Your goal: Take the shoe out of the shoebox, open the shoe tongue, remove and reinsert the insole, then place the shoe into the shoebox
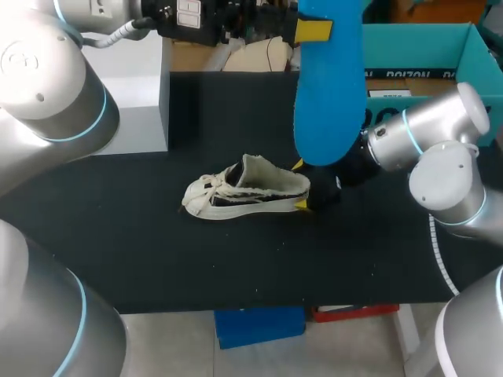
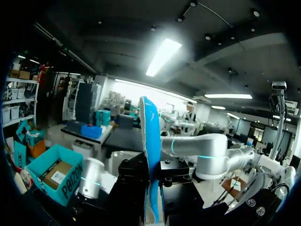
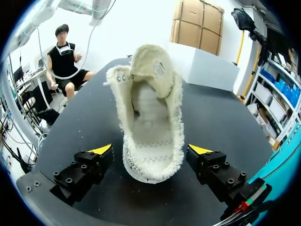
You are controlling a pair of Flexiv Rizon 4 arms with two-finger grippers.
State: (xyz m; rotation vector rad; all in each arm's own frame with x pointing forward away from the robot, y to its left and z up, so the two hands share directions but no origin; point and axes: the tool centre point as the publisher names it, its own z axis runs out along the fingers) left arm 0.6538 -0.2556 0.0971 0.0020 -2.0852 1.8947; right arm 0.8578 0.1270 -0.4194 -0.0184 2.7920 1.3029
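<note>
A cream canvas shoe [image 1: 244, 188] stands on its sole on the black table [image 1: 157, 251], toe to the left. Its heel sits between the wide-apart fingers of my right gripper [image 1: 301, 186], which stands open; a gap shows on both sides. The right wrist view looks into the shoe [image 3: 153, 117] from the heel, between the yellow tips of the right gripper [image 3: 150, 149]. My left gripper [image 1: 313, 30] is raised high above the table, shut on the blue insole [image 1: 330, 86]. In the left wrist view the insole [image 2: 150, 141] stands edge-on, clamped in the left gripper [image 2: 153, 207].
The teal shoebox [image 1: 440, 47] stands open at the back right of the table, also seen as the shoebox [image 2: 51, 176] below my left gripper. A white box [image 1: 137, 94] stands at the back left. Bare table lies in front of the shoe.
</note>
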